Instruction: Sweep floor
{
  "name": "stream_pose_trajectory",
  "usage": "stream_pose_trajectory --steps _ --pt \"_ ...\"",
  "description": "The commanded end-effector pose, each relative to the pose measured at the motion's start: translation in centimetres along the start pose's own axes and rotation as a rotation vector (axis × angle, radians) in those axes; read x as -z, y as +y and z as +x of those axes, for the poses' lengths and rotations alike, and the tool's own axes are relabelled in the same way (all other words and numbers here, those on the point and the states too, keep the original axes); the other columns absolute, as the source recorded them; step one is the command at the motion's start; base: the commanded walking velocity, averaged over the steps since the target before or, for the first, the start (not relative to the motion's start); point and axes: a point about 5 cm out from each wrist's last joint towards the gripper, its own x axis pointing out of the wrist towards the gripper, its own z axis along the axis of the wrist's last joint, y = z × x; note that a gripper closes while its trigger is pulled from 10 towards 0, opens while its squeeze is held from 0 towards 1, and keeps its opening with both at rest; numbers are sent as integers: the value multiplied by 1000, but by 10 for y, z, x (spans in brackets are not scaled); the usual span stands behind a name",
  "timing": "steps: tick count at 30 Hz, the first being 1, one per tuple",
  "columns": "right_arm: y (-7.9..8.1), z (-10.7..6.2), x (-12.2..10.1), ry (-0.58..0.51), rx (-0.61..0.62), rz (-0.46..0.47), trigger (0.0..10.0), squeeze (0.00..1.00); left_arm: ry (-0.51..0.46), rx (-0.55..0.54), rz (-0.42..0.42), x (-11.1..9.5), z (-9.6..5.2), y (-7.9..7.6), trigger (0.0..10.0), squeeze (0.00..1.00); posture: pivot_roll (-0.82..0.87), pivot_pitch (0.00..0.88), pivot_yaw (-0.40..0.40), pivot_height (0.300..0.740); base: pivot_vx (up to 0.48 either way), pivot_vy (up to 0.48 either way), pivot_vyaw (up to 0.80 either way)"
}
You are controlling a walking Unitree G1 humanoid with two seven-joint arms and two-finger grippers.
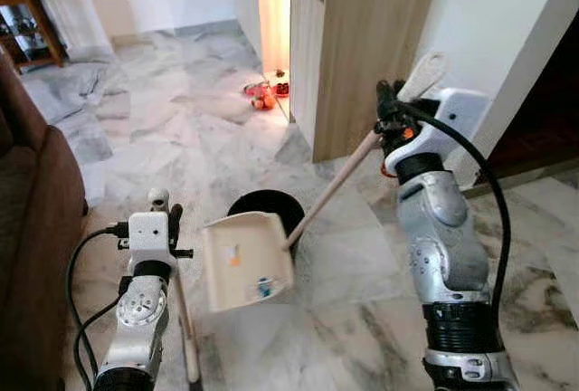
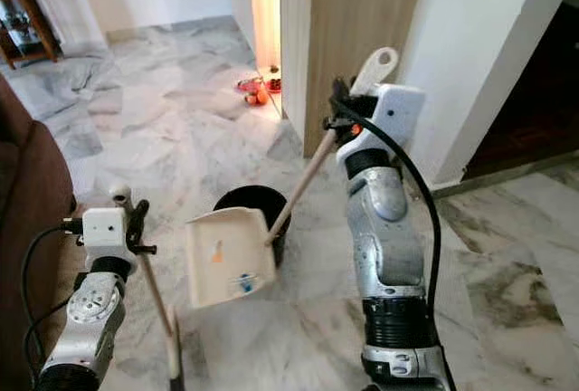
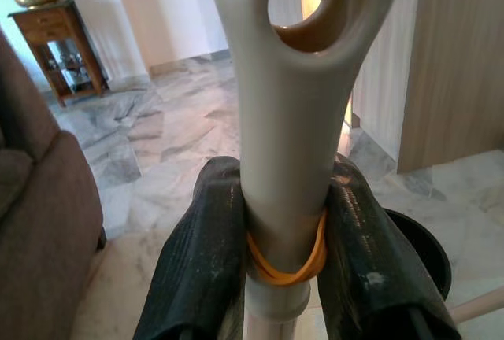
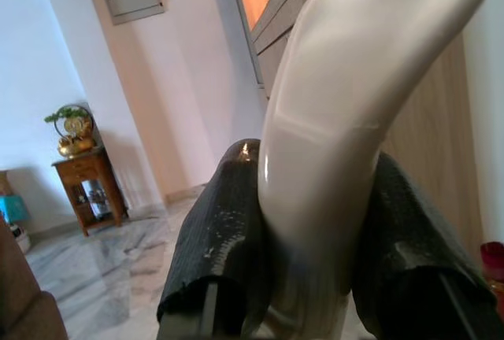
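Over marble floor [image 1: 181,128], right gripper [image 1: 391,110] raised clamping dustpan handle [image 1: 339,178], left gripper [image 3: 283,238] gripping broom handle [image 3: 287,120].

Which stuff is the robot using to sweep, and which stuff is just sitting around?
For the sweeping:
- dustpan, its long handle held by the right gripper
- broom stick held by the left gripper
- black bin behind the dustpan

Just sitting around:
- brown sofa
- wooden cabinet
- red and orange things on the floor by the cabinet
- small wooden table

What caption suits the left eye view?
Right gripper holds a dustpan in front of a black bin; left gripper grips a broom handle.
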Motion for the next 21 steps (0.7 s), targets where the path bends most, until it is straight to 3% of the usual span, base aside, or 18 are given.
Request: stream_pose_trajectory --steps 1,8,17,21 --pt "0 5 -18 -94 -3 2 10000 0 -34 6 3 -8 5 -3 10000 0 138 0 49 740 304 0 0" --pt "1 5 -18 -96 -8 -2 10000 0 -35 5 3 -8 5 -2 10000 0 140 0 48 740 327 0 0" --pt "3 5 -19 -106 -21 -4 10000 0 -39 -1 -1 -9 5 -2 10000 0 143 0 45 740 335 0 651" --pt "3 5 -19 -107 -21 2 10000 0 -41 -1 -1 -9 5 -3 10000 0 141 0 45 740 335 0 0"
